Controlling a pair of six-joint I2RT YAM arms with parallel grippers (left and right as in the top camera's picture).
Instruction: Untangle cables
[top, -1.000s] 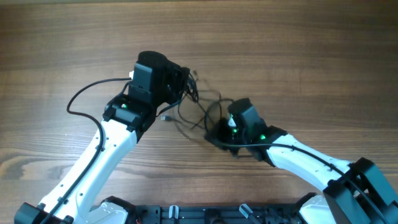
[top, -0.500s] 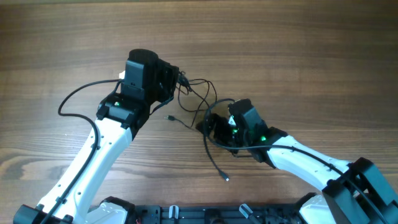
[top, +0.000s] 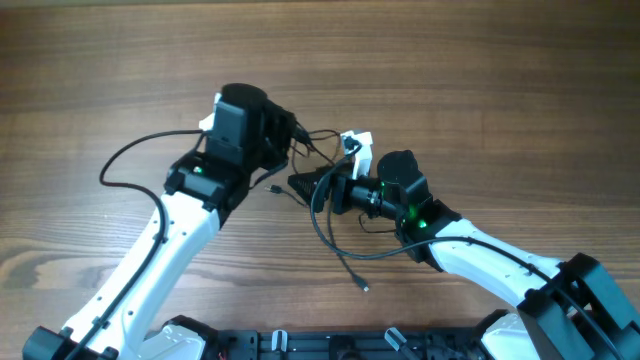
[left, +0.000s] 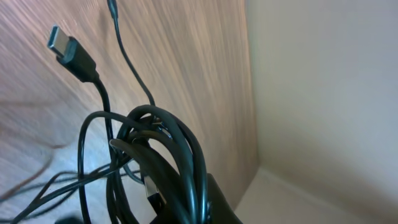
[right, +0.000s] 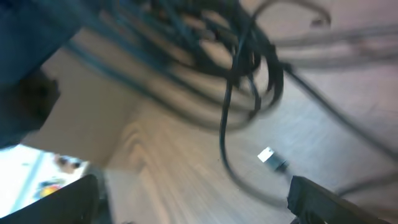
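jaws on left arm (top: 170, 250) clamped tight, on right arm (top: 480, 262) spread wide.

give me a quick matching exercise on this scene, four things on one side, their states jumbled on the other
Things:
1 left gripper
2 right gripper
3 cable bundle
4 loose cable end

States:
a hanging above the table
b open, nothing in it
c shut
d black loops, clamped at one side

Pairs: 1-c, 2-b, 3-d, 4-a

Blurred cables (right: 211, 59), right wrist view
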